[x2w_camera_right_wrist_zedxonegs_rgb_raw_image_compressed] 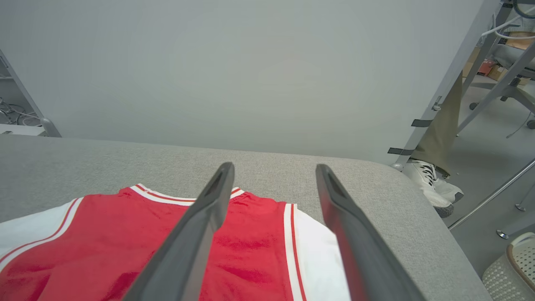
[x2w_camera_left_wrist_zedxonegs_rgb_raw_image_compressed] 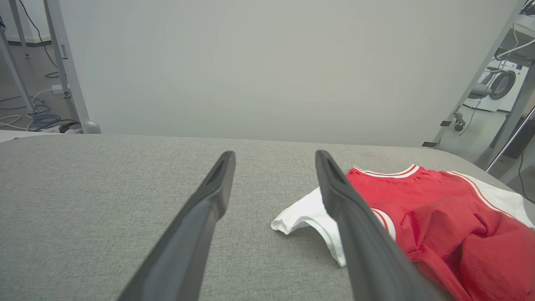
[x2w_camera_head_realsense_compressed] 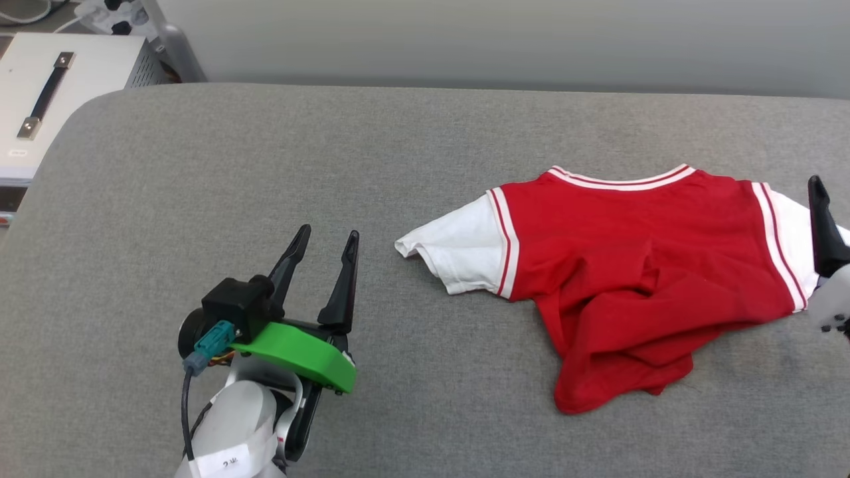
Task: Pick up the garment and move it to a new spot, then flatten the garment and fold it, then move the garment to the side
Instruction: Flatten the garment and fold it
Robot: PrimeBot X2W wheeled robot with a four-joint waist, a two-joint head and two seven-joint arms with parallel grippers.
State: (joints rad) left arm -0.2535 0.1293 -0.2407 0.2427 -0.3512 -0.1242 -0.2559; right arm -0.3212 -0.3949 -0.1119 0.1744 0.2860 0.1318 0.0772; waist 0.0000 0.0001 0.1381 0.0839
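L gripper (x2w_camera_head_realsense_compressed: 330,232) front-left, fingers apart, empty, over grey table (x2w_camera_head_realsense_compressed: 199,166). Garment (x2w_camera_head_realsense_compressed: 631,265) lies rumpled on table's right half, hem bunched near, collar far. R gripper (x2w_camera_right_wrist_zedxonegs_rgb_raw_image_compressed: 273,168) w/ fingers spread too, by its right-end white sleeve.

Bright, even, diffuse light, only soft shadows under the garment (x2w_camera_head_realsense_compressed: 637,265) — sharp focus, wrist views bowed at edges.

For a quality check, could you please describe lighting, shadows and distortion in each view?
Head view: soft, even light, thin shadow beneath the garment. Left wrist view: left fingers loom large, uprights lean from wide-angle distortion. Right wrist view: no glare, right fingers slightly soft.
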